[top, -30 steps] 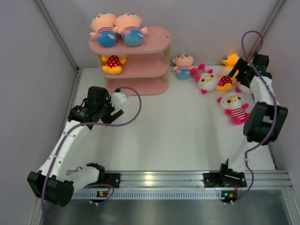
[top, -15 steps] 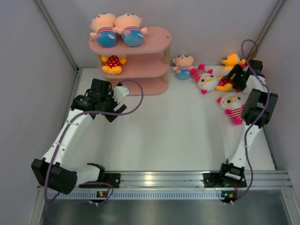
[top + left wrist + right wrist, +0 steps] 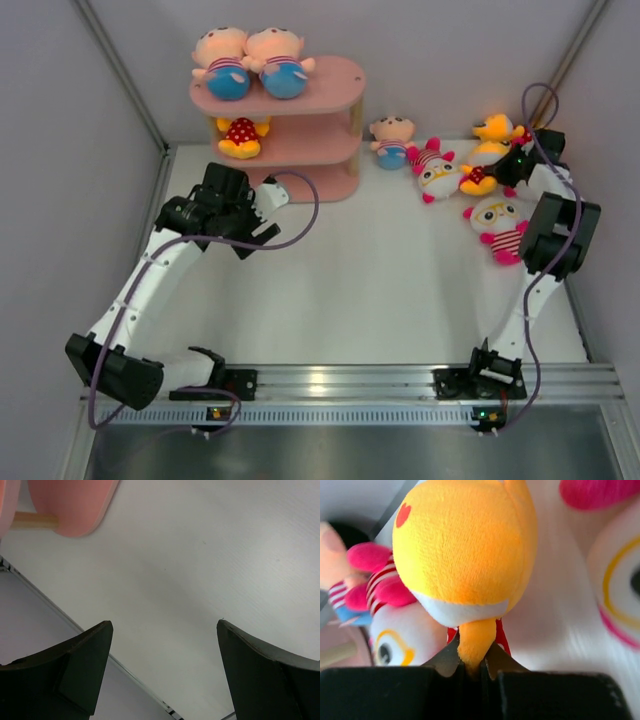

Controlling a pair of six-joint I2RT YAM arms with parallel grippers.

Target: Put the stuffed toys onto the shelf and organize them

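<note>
1. The right gripper (image 3: 470, 665) is pressed tight on a short yellow limb of a yellow-orange toy (image 3: 465, 545). A sliver of that toy's red body shows just behind the fingertips.
2. From above, the pinched toy lies on the white table (image 3: 380, 280) at its far right, well apart from the pink shelf (image 3: 335, 85).
3. A white-faced toy with pink tufts (image 3: 435, 170) lies just to the left of the pinched toy, and the two look to be touching. A second white-faced toy (image 3: 500, 228) lies nearer the arm bases, on the pinched toy's right.
4. A peach-headed doll in blue pants (image 3: 390, 138) sits on the table between the shelf and this cluster.
5. On the shelf's top board, two peach-headed dolls (image 3: 222, 65) (image 3: 280, 62) lie side by side, touching.
6. The middle tier holds another yellow-orange toy with a red dotted body (image 3: 240, 135), at its left end.
7. The left gripper (image 3: 165, 670) has its fingers spread wide and holds nothing. It hangs over bare table just in front of the shelf's lower boards.
</note>
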